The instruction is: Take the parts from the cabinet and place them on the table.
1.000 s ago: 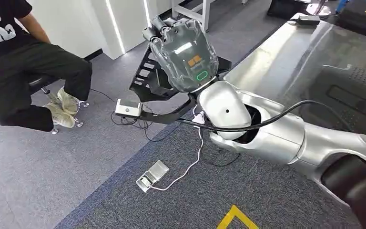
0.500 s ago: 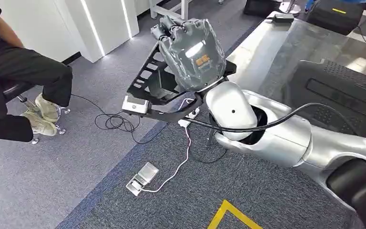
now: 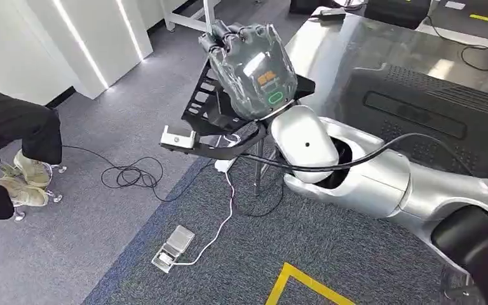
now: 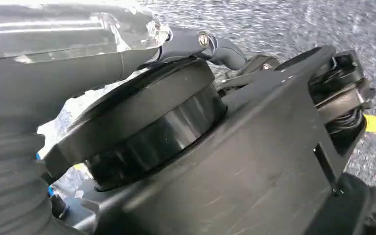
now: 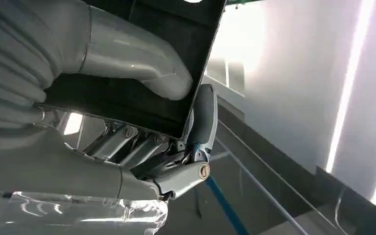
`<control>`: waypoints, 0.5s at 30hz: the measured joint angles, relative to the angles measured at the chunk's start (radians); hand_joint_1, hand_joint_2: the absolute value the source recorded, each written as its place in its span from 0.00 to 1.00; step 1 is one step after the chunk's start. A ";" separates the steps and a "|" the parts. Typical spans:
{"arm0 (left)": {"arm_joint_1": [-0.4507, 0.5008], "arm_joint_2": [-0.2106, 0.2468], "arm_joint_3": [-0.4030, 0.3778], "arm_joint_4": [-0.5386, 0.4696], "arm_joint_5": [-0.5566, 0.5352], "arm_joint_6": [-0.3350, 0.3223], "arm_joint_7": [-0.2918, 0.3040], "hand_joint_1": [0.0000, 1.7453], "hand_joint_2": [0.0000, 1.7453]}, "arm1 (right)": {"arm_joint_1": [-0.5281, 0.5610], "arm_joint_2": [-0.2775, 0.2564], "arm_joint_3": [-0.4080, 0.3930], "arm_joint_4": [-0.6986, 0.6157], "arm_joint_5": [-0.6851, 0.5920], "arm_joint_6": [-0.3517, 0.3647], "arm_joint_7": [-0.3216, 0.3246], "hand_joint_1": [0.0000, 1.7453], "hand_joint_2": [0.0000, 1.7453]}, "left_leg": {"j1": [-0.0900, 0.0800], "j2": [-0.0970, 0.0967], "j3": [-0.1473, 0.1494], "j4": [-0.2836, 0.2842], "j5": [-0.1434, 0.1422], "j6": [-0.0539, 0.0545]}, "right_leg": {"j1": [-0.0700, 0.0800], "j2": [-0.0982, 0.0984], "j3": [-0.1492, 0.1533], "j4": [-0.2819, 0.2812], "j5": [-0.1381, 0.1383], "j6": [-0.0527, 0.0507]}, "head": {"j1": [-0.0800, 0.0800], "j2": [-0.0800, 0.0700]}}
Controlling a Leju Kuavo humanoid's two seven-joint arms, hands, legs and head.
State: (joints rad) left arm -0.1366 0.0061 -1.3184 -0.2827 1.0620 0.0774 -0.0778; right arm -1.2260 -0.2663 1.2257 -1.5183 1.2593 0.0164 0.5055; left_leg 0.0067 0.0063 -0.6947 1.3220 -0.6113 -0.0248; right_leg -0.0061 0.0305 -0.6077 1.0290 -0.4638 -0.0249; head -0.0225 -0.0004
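From above, the right hand (image 3: 249,63) grips a black slotted part (image 3: 206,117) out over the carpet, beside the table (image 3: 356,44). Its wrist camera shows the thumb (image 5: 137,58) clamping the part's flat panel. I cannot tell the left hand's (image 4: 39,93) state.

The black part (image 3: 211,121), a flat slotted bracket, hangs tilted above the floor. It's gripped by the right hand (image 3: 251,70), just beside the table (image 3: 356,51) edge.
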 joint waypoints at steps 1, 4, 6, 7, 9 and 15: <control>0.002 0.000 0.000 0.000 0.000 0.000 0.000 0.00 1.00 | 0.000 0.000 0.000 0.000 0.000 0.000 0.000 1.00 1.00 | -0.001 -0.001 0.025 -0.062 0.045 0.005 | 0.001 0.011 0.003 0.001 -0.002 0.000 | -0.005 0.000; 0.004 0.000 0.000 0.000 0.003 0.000 0.001 0.00 1.00 | -0.001 0.000 0.000 0.001 -0.001 0.000 0.003 1.00 1.00 | 0.000 -0.060 0.100 -0.259 0.131 0.018 | 0.004 0.036 0.001 0.007 -0.007 0.007 | -0.011 0.000; 0.006 0.000 0.000 0.000 0.006 -0.003 0.001 0.00 1.00 | -0.001 0.000 0.000 0.002 -0.003 -0.001 0.004 1.00 1.00 | -0.001 -0.053 0.107 -0.286 0.123 0.020 | -0.001 0.050 -0.012 0.010 -0.002 0.017 | -0.011 0.000; 0.006 0.000 0.000 0.000 0.006 -0.005 0.001 0.00 1.00 | 0.000 -0.002 0.000 0.005 -0.005 -0.002 0.008 1.00 1.00 | -0.004 -0.049 0.107 -0.286 0.123 0.020 | -0.004 0.057 -0.012 0.005 0.001 0.021 | -0.009 0.000; 0.004 -0.003 0.000 0.000 0.006 -0.006 0.001 0.00 1.00 | -0.001 -0.005 -0.003 0.008 -0.006 -0.002 0.011 1.00 1.00 | 0.009 -0.032 0.115 -0.305 0.131 0.033 | -0.001 0.055 -0.012 0.010 -0.008 0.029 | -0.009 0.000; 0.006 -0.002 0.000 0.000 0.006 -0.006 0.001 0.00 1.00 | 0.000 -0.008 -0.013 0.013 -0.006 -0.003 0.012 1.00 1.00 | 0.008 0.015 0.118 -0.309 0.129 0.042 | -0.008 -0.022 -0.157 0.304 -0.118 0.053 | 0.032 0.000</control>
State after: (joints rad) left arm -0.1311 0.0038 -1.3184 -0.2831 1.0685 0.0713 -0.0771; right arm -1.2260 -0.2739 1.2123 -1.5049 1.2531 0.0134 0.5177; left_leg 0.0145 0.0210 -0.5763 1.0133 -0.4821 0.0171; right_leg -0.0142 0.0080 -0.7650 1.3331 -0.5819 0.0279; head 0.0092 -0.0004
